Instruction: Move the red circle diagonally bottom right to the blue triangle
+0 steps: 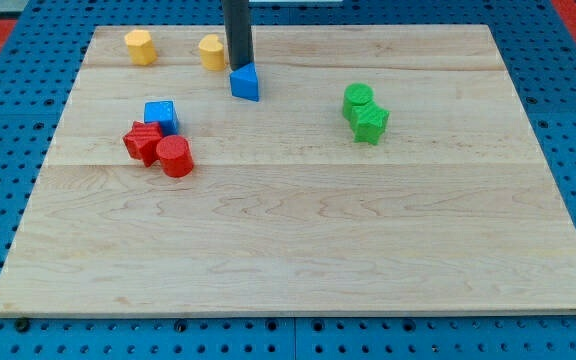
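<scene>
Red circular block [175, 157] left of frame centre on light wooden surface [298, 250], touching red star block [144, 142]. Blue triangular block [245, 82] upper centre; my tip [238, 66] just behind it. No pincer fitted.

Eight blocks sit on the board: two yellow [140, 46] [211, 51], two blue, a triangle [245, 82] and a cube [161, 116]; two red, a star [143, 141] and a circle [175, 157]; two green [358, 99] [370, 123].
</scene>
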### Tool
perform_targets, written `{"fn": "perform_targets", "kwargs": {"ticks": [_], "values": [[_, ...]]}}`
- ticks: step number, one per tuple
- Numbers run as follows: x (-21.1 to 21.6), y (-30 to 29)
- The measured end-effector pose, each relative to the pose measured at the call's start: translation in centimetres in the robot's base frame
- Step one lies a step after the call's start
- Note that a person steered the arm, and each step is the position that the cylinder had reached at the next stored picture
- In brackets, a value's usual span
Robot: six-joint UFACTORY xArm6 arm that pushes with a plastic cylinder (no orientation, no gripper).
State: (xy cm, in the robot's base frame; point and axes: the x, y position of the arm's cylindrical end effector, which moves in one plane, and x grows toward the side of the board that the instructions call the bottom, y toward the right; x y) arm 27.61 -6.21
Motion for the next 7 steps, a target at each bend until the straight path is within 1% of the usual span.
{"fn": "perform_targets", "kwargs": {"ticks": [2, 3, 4, 5, 6, 7], "values": [[-0.8, -5.9], [-1.6, 0.3], [-0.8, 4.6], [2.4, 1.7], [4.3, -4.3], [5.5, -5.9]]}}
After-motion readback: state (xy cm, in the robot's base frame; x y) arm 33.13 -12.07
